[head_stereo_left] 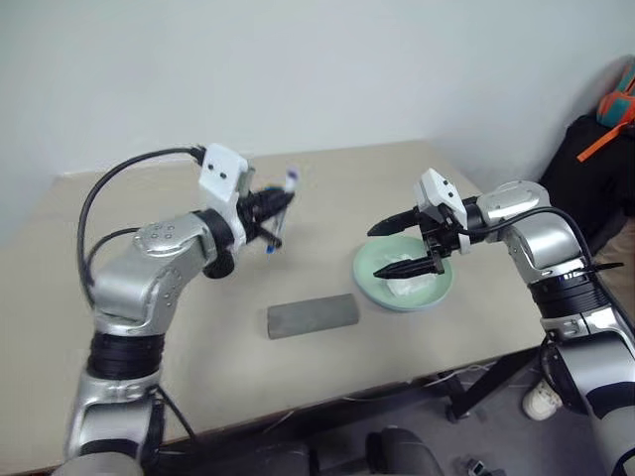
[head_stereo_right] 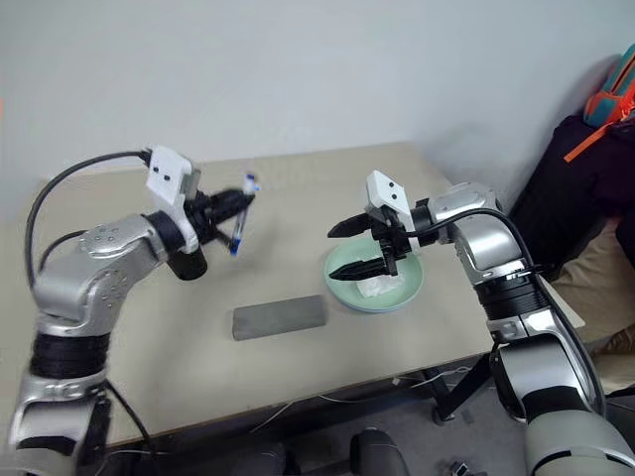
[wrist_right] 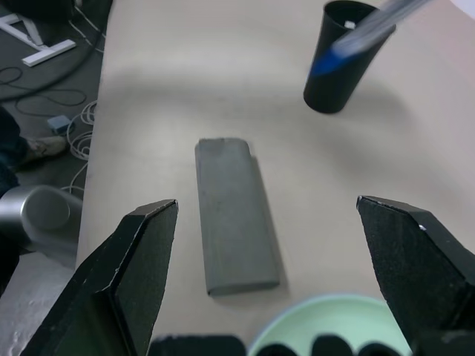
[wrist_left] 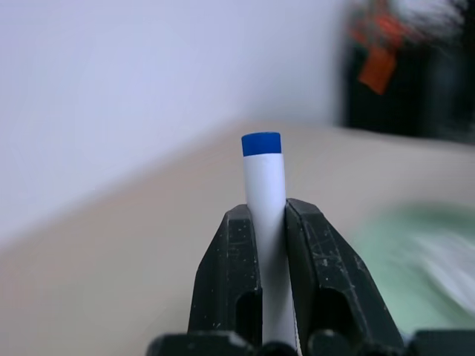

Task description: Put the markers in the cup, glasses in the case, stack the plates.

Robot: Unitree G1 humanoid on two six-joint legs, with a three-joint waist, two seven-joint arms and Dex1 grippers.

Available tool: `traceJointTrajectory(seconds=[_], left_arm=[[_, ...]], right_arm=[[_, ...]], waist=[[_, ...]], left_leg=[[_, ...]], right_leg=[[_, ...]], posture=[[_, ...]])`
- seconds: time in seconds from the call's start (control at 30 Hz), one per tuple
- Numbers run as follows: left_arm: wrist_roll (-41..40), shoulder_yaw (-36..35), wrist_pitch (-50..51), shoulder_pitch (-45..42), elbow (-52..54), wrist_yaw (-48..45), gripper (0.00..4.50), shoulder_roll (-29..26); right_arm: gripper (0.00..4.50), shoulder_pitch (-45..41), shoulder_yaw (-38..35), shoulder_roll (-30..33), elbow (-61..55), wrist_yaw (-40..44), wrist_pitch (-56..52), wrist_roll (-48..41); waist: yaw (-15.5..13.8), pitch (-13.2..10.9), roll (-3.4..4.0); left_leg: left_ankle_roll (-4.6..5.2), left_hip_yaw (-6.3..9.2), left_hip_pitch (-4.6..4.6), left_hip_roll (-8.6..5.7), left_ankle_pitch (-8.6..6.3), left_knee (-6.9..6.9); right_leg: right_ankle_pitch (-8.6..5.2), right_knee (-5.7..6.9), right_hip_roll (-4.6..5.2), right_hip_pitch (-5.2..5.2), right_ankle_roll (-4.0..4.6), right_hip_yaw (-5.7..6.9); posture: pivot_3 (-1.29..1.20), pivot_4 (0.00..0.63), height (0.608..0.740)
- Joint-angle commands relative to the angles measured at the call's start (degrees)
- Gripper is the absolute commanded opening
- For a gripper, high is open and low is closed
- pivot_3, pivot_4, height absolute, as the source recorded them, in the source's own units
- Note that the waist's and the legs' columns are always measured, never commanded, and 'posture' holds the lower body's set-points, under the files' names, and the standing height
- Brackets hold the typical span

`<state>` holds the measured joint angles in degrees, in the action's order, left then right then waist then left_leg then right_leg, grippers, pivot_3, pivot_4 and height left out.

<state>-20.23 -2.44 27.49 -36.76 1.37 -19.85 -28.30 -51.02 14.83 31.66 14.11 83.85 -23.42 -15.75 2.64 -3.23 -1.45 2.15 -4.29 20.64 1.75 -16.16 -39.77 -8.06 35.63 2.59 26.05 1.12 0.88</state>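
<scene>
My left gripper is clamped on the blue-capped marker; in the left wrist view both fingers press the white barrel, and the blue cap stands clear above the tips. In the head views the marker is held off the table, tilted, its ends sticking out either side of the gripper.

My right gripper is spread wide with nothing between the fingers. It hangs over the mint-green plate, pointing to my left. A crumpled white tissue lies in that plate, under the lower finger. A light blue rim shows at the green plate's lower edge; I cannot tell how the blue plate sits beneath it.

The case lies flat on the table with its lid down, between my two arms and just beside the green plate on my left. In the right wrist view it sits between the open fingers.

The cup stands upright on the table beyond the case, in the right wrist view; the held marker crosses in front of its rim there. Something pale shows inside the rim, too small to identify.
</scene>
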Motion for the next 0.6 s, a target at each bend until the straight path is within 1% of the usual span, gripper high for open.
traceJointTrajectory(seconds=[0.03,0.13,0.23,0.37,0.47,0.6], left_arm=[[7.2,-1.9,-14.3,-4.3,-8.7,3.9,0.10,1.1],[9.2,-2.7,-20.7,-6.7,-16.0,4.1,0.10,1.9],[11.7,-4.4,-30.4,-9.2,-24.4,7.2,0.10,2.9],[14.7,-5.1,-40.2,-11.1,-33.4,9.7,0.10,2.9],[15.1,-6.0,-44.1,-11.8,-37.6,10.7,0.10,2.5],[15.0,-6.7,-46.5,-11.6,-41.4,9.4,0.10,1.9]], right_arm=[[4.18,-1.3,-1.4,0.1,-1.2,-0.3,0.6,-0.7],[4.18,-1.3,-1.5,-0.1,-1.3,-0.3,0.5,-0.7],[4.18,-1.0,-1.5,-0.2,-1.9,-0.5,0.1,-0.9],[4.18,-1.0,-1.6,-0.1,-2.1,-0.6,0.0,-1.0],[4.18,-0.9,-1.7,0.0,-2.2,-0.6,-0.1,-1.0],[4.18,-0.7,-1.8,0.1,-2.4,-0.8,-0.3,-1.0]], waist=[[0.0,0.0,0.00],[0.0,0.0,0.00],[0.0,0.0,0.00],[0.0,0.0,0.00],[0.0,0.0,0.00],[0.0,0.0,0.00]], left_leg=[[0.00,-0.03,0.01,0.00,0.00,0.00],[0.01,-0.06,0.01,0.00,-0.01,0.00],[0.01,0.00,0.05,0.00,-0.01,0.01],[0.01,0.00,0.10,0.00,-0.02,0.02],[0.01,0.00,0.11,0.00,-0.02,0.03],[0.01,-0.01,0.15,0.00,-0.02,0.03]], right_leg=[[0.01,0.00,0.00,0.01,-0.01,-0.01],[0.04,0.00,0.01,0.02,-0.06,-0.01],[0.05,0.00,0.01,0.05,-0.08,0.04],[0.06,0.00,0.02,0.09,-0.09,0.05],[0.06,0.00,0.04,0.10,-0.10,0.08],[0.06,0.01,0.08,0.15,-0.10,0.12]], posture=[[0.00,0.000,0.738],[0.00,0.000,0.738],[0.00,0.000,0.738],[0.00,0.000,0.738],[0.00,0.000,0.738],[0.00,0.000,0.738]])
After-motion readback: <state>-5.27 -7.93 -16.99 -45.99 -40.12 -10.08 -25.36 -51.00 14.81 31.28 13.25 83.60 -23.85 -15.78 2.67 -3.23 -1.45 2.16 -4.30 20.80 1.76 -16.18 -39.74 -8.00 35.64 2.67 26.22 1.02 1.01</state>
